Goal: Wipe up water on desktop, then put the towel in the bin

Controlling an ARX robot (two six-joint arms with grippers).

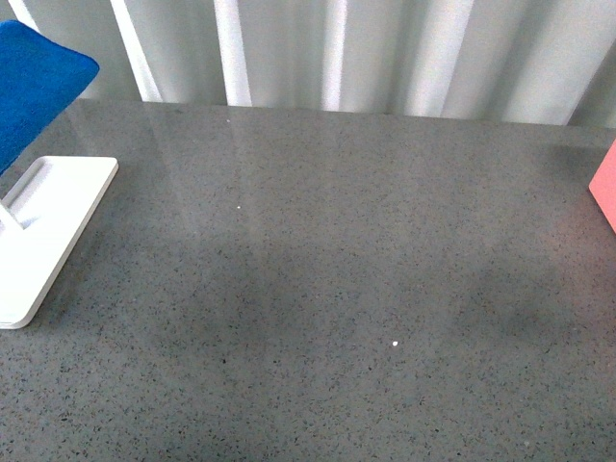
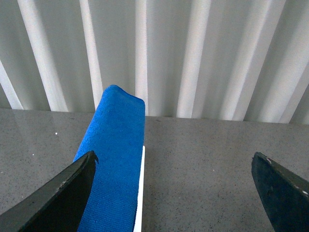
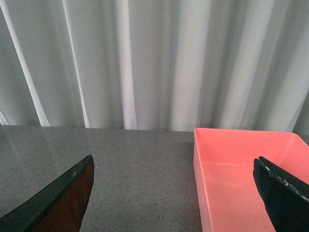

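Nearest the left wrist camera, the left gripper (image 2: 174, 162) has its two dark fingers (image 2: 63, 193) spread wide at the lower corners of the frame, with nothing between them. The right gripper (image 3: 174, 162) is likewise parted and empty in its own view. Neither arm shows in the front view, where the speckled grey desktop (image 1: 337, 289) fills the lower and middle frame. It carries faint darker patches, but no puddle can be made out with certainty. Further back, at the upper left of the front frame, the bright blue towel (image 1: 34, 87) hangs draped over a white stand (image 1: 48, 231), whose flat base rests on the desktop at the left edge. In the left wrist view the towel (image 2: 116, 154) runs from the lower left up to a rounded fold near the centre, just ahead of the open jaws. The cloth looks soft, light and limp, so it should bunch and sag rather than hold its shape. A pinch over the top fold, gathering both layers, seems the surest hold. The pink bin (image 1: 604, 188) sits at the right edge, well apart from the towel, and is open and empty in the right wrist view (image 3: 199, 183). A pale pleated curtain (image 1: 385, 48) closes the background.
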